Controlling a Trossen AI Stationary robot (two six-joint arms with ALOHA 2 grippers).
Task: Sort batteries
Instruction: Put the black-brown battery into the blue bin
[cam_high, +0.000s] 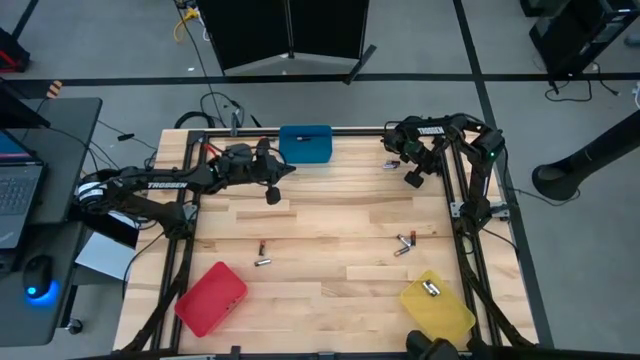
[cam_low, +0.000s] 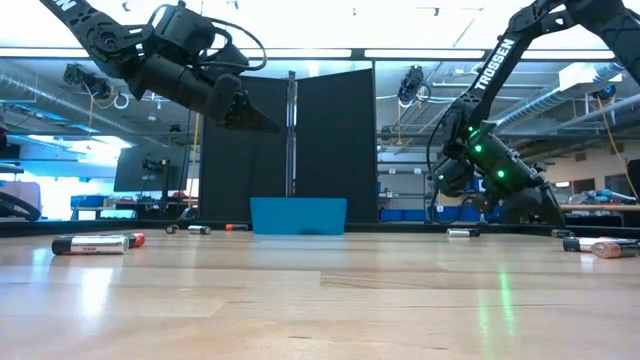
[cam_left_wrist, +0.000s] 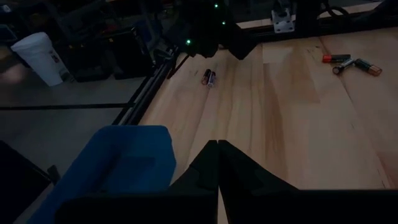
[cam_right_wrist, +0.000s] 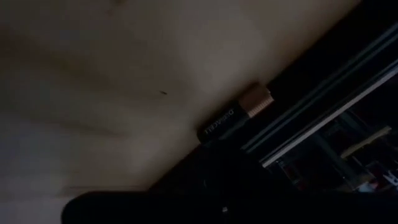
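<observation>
Wooden worktop (cam_high: 330, 200) holds small, hard, rolly batteries (cam_high: 263, 255); pinch one round its middle. Both arms' fingers are shut, holding nothing.

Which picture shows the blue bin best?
The high view: the whole blue bin shows from above, at the table's far edge. The low view shows only its front wall; the left wrist view shows a dim corner; the right wrist view misses it.
</observation>
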